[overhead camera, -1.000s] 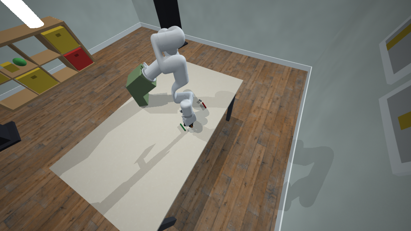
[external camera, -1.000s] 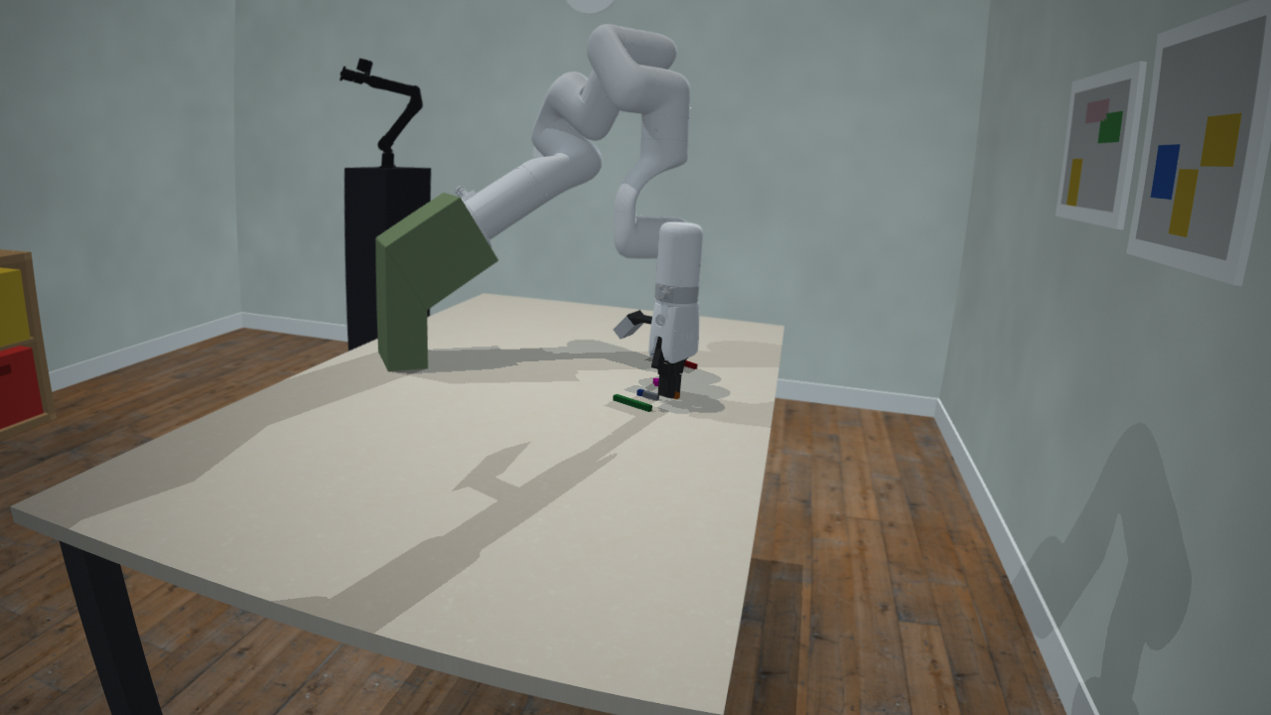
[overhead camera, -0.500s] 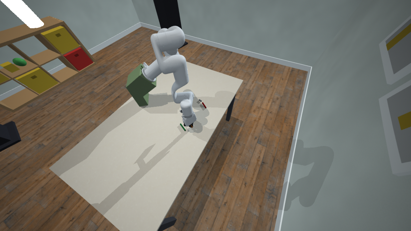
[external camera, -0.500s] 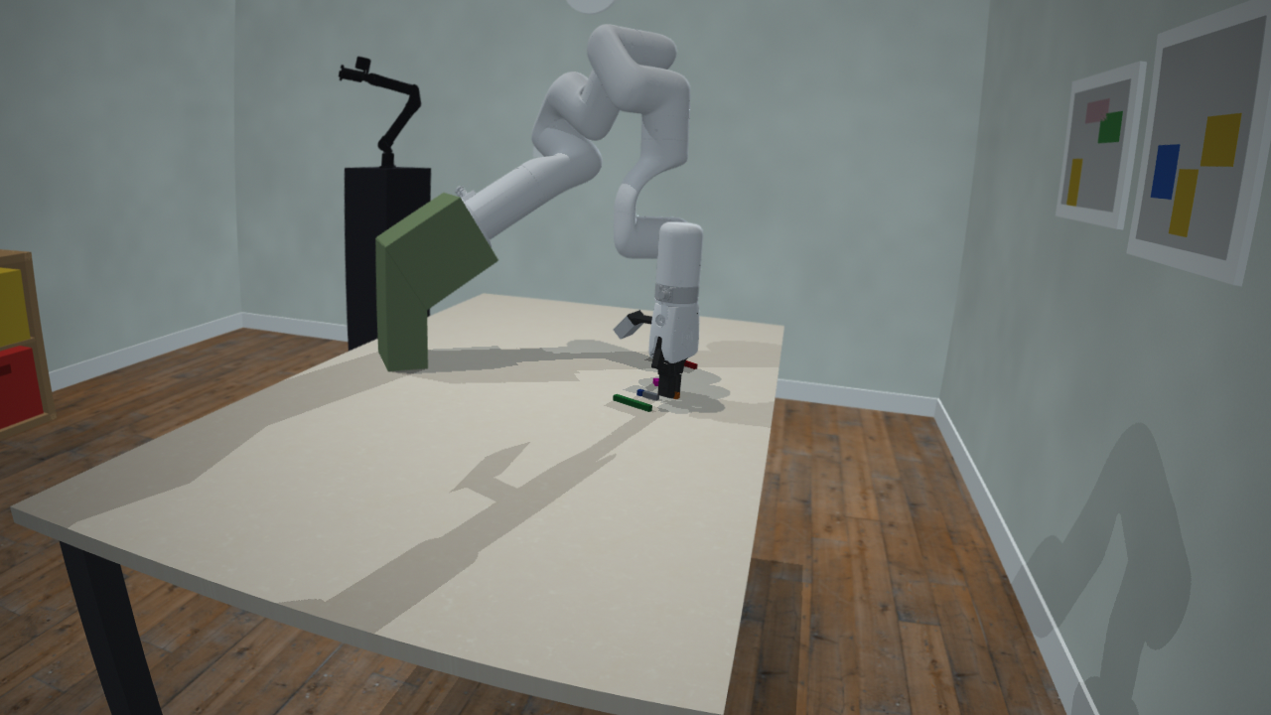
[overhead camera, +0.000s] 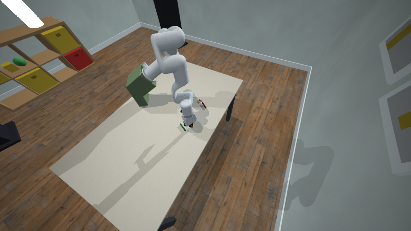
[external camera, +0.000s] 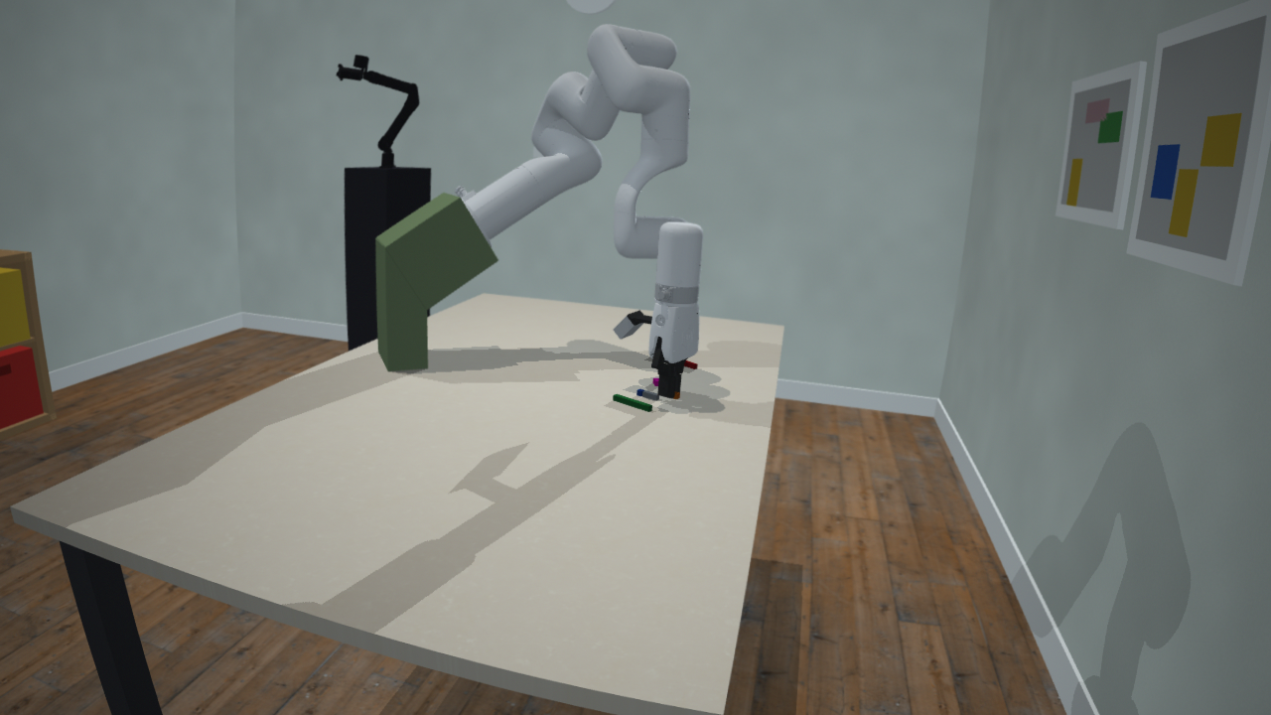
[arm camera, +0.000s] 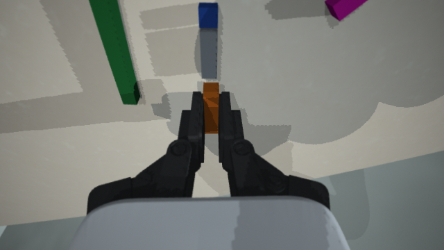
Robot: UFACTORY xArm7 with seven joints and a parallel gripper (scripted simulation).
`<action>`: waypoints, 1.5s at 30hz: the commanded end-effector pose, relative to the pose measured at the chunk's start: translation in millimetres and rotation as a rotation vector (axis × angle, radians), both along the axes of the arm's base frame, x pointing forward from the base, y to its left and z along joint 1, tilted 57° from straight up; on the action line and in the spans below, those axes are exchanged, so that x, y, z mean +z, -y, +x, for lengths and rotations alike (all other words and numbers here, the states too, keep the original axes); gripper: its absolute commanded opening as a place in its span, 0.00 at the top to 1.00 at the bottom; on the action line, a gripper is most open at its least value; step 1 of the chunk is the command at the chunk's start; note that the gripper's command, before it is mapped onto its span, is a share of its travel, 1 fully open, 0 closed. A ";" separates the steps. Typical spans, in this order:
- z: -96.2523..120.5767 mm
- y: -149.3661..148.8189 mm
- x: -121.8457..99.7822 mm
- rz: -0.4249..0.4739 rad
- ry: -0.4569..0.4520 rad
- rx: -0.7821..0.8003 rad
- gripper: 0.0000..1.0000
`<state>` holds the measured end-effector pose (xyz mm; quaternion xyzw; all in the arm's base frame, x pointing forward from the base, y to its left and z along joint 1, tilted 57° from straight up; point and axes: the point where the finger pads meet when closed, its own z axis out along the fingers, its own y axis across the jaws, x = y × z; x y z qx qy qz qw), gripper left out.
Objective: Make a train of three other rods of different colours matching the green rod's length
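Wrist view: the orange rod (arm camera: 211,114) (external camera: 677,394) (overhead camera: 191,126) is lying between your gripper's (arm camera: 211,95) (external camera: 669,391) (overhead camera: 188,125) closed-in fingers, which are holding its sides.
Its long axis is pointing at the grey rod (arm camera: 209,53) (external camera: 650,394), just left of it in the exterior view, with the blue rod (arm camera: 208,15) (external camera: 640,391) continuing the row; a slight gap is showing. You are probably needing a small leftward slide along that line, then release, while the green rod (arm camera: 116,52) (external camera: 632,402) (overhead camera: 182,126) is slanting apart on the near-left side.
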<state>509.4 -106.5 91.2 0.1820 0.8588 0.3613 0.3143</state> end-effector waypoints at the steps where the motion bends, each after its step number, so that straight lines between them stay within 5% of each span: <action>1: 0.2 1.8 0.1 -0.001 0.001 -0.003 0.96; 45: 3.3 0.9 -2.5 -0.001 0.000 -0.003 0.96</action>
